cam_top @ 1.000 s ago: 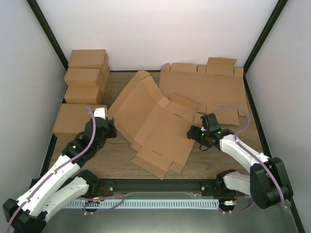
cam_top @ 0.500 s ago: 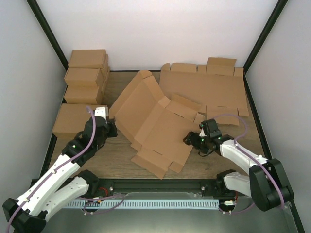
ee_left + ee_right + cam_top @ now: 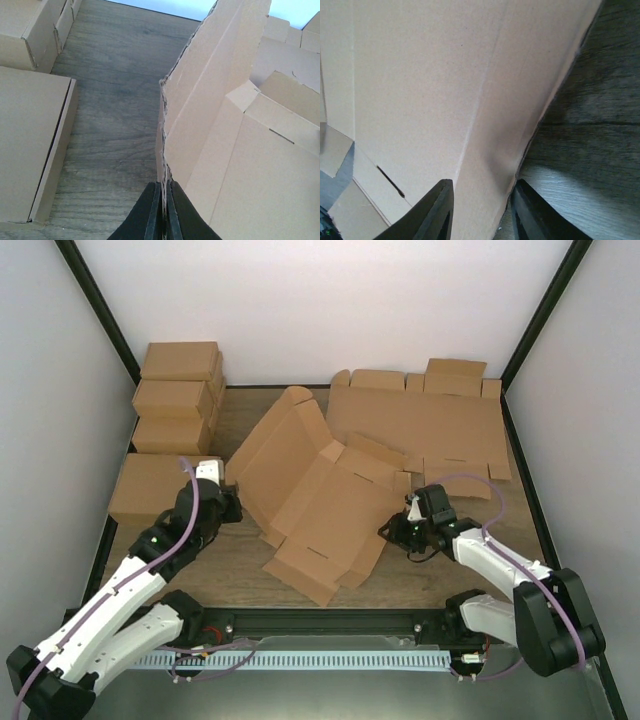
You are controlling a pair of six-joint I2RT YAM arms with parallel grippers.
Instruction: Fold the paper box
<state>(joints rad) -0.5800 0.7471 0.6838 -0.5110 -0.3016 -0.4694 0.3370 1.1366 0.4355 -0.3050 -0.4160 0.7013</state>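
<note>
The paper box (image 3: 320, 505) lies unfolded in the middle of the table, its left panel tilted up. My left gripper (image 3: 232, 502) is shut on the edge of that left flap. In the left wrist view the fingertips (image 3: 163, 184) pinch the corrugated edge of the box (image 3: 240, 150). My right gripper (image 3: 392, 530) is at the box's right side. In the right wrist view its jaws (image 3: 482, 187) stand partly apart across a strip of the box's flap (image 3: 420, 75), one finger over the card and one past its edge. The strip bulges between them.
Closed brown cartons (image 3: 178, 390) are stacked at the back left, with a flat one (image 3: 150, 485) beside my left arm. Wide flat cardboard sheets (image 3: 420, 420) lie at the back right. Black posts and grey walls close in both sides.
My right gripper has dropped toward the box's right flap and narrowed its jaws around it. The box has slid a little to the left. The left gripper kept its hold.
</note>
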